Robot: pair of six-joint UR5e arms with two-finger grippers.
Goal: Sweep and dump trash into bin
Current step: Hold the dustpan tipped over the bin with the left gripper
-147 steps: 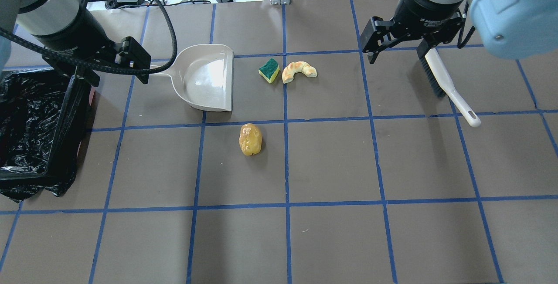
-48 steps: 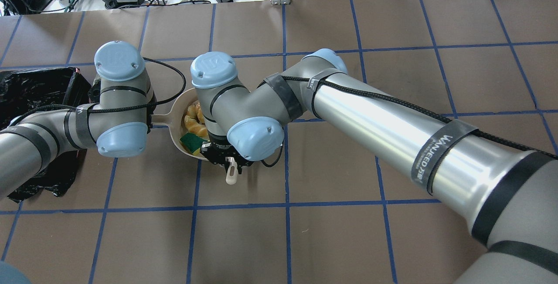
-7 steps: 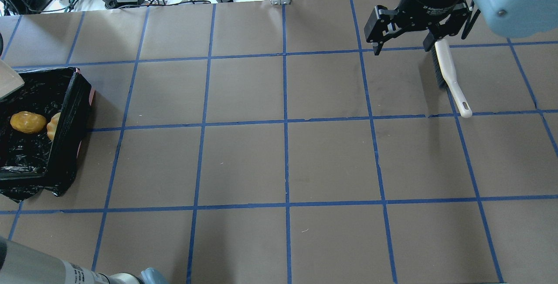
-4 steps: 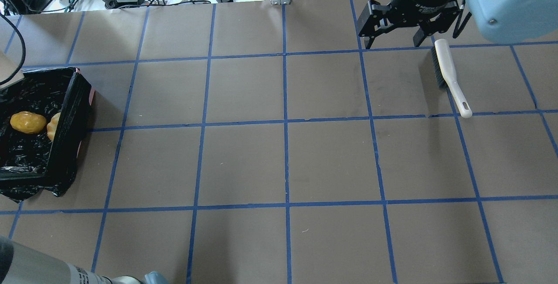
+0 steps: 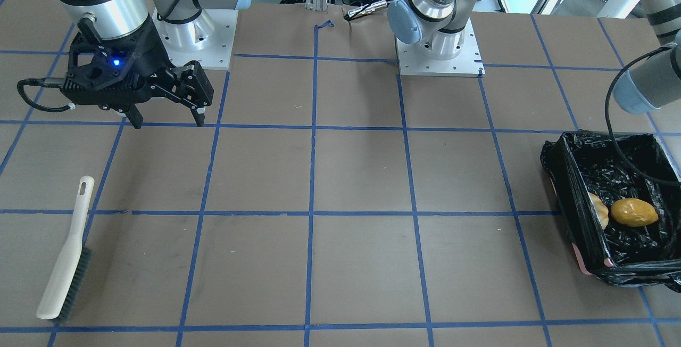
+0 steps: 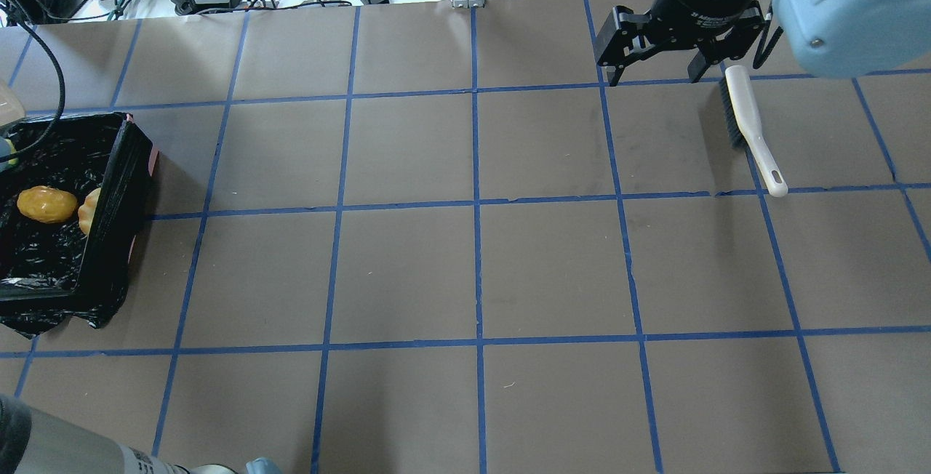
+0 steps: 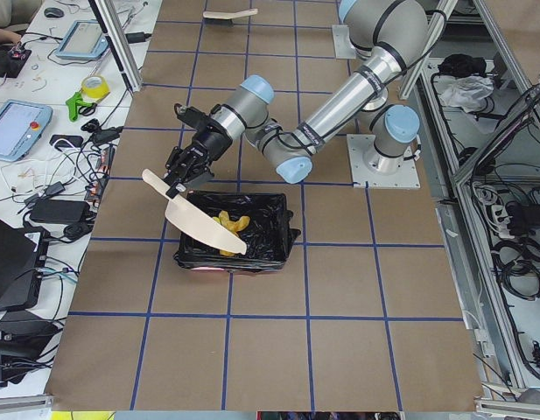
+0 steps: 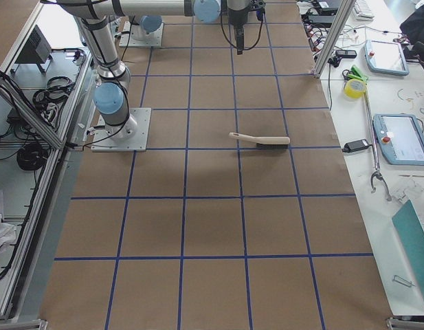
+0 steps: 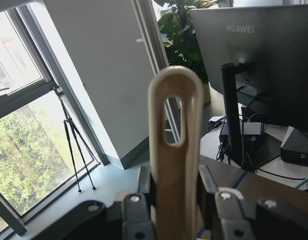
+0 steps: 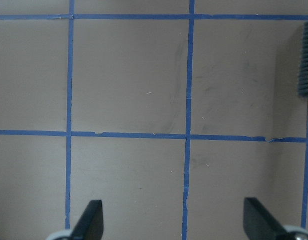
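Trash you can see, a yellow-brown lump (image 5: 633,212) and a golden curved piece (image 5: 598,209), lies inside the bin (image 5: 572,198) on its black liner. Above the bin, your left gripper (image 7: 176,174) is clamped on the handle of the dustpan (image 7: 204,226), which tilts blade-down over it. Far across the table (image 6: 473,270) from the bin, your right gripper (image 6: 654,75) hangs with fingers spread wide, the brush (image 6: 749,125) lying flat nearby, outside its grasp.
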